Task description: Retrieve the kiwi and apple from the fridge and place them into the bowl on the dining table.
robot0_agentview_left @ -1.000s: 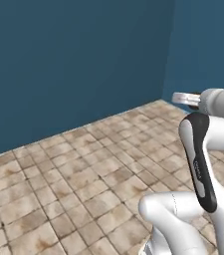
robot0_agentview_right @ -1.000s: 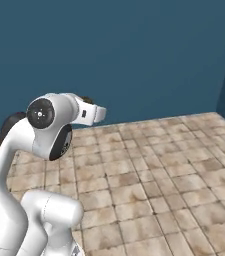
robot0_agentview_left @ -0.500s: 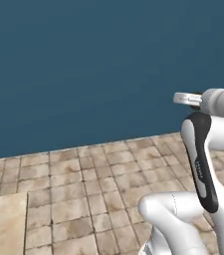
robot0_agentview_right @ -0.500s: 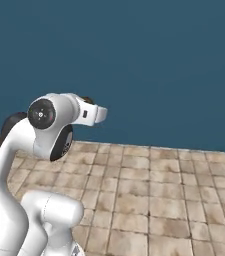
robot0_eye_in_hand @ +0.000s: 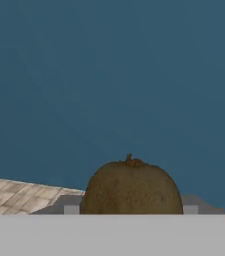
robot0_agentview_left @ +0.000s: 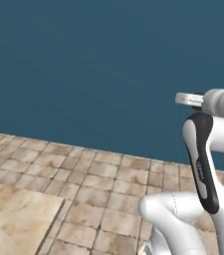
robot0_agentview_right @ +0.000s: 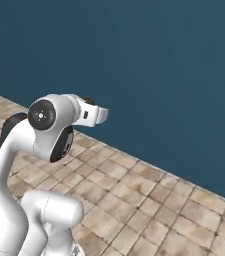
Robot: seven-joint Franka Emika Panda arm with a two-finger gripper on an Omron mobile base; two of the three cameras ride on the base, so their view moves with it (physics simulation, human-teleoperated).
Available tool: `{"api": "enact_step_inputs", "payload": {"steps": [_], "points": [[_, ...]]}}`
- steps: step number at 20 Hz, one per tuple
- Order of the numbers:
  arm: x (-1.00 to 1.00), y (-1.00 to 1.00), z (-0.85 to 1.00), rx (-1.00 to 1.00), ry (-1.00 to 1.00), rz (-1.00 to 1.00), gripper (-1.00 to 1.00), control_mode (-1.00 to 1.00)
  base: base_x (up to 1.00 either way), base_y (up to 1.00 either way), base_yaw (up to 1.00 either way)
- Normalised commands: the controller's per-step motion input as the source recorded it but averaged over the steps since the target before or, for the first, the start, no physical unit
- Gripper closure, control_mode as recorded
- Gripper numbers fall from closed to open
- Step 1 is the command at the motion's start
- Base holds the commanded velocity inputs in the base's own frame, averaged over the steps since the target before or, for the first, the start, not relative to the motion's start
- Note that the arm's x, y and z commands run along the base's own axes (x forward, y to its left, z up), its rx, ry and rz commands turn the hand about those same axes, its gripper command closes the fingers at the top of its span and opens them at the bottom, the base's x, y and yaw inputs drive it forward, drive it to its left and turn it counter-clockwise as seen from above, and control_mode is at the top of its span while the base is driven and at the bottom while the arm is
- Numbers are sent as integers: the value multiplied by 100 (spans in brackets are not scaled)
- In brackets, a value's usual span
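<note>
Kiwi in transit: the kiwi sits at six o'clock in the hand view, its stem nub up, clamped between the half-closed fingers of the gripper, with a dark blue wall behind and tiled floor at eight o'clock. The arm is folded high above the floor. A sharp turn or stop of the base could, by this reading, shake the round fruit loose before the bowl is reached.

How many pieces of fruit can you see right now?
1: the kiwi, held between the gripper's fingers in the hand view, against the blue wall. The apple isn't visible in these views.
</note>
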Motion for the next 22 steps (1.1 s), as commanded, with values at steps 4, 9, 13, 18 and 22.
{"api": "enact_step_inputs", "payload": {"steps": [4, 9, 13, 18, 22], "points": [[0, 0, 0, 0, 0, 0, 100, 100, 85, -26, 78], [0, 0, 0, 0, 0, 0, 100, 100, 87, -33, 75], [0, 0, 0, 0, 0, 0, 100, 100, 99, -35, 68], [0, 0, 0, 0, 0, 0, 100, 100, 100, -8, 61], [0, 0, 0, 0, 0, 0, 100, 100, 100, 0, 62]]}}
